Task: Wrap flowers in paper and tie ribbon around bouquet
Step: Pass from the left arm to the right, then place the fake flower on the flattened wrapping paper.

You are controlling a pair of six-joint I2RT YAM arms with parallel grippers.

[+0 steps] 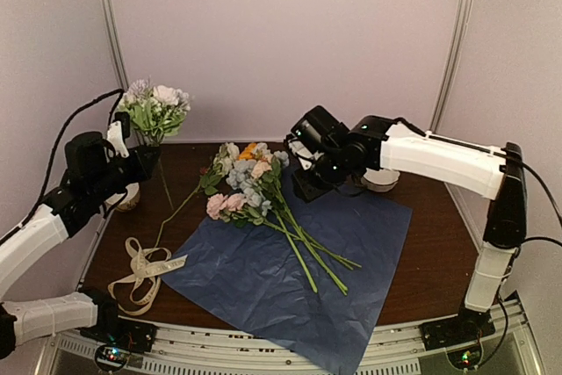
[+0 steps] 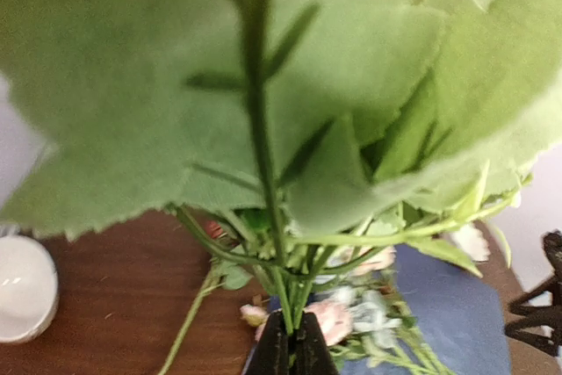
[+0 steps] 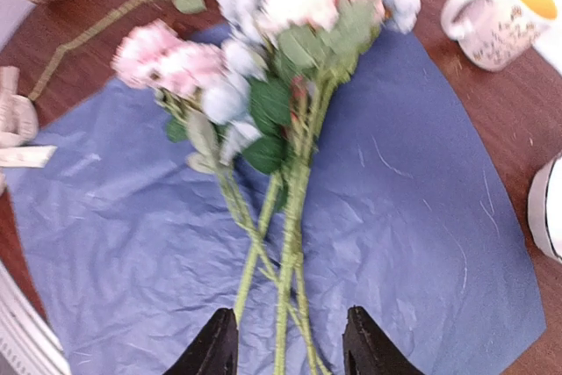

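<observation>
A bunch of flowers [image 1: 248, 180] lies on the blue paper [image 1: 299, 274], blooms toward the back, long stems [image 3: 290, 243] toward the front. My left gripper [image 1: 147, 157] at the table's back left is shut on the stems [image 2: 294, 300] of a second leafy bunch [image 1: 155, 107], held upright; its green leaves [image 2: 219, 85] fill the left wrist view. My right gripper [image 3: 290, 344] hangs open above the stems on the paper [image 3: 421, 243], touching nothing. The cream ribbon [image 1: 140, 274] lies looped on the table left of the paper.
A single loose stem [image 1: 176, 212] lies on the wood between the ribbon and the flowers. A small white cup [image 1: 130, 198] stands by the left arm. A patterned mug [image 3: 492, 6] sits at the back right, behind the right arm.
</observation>
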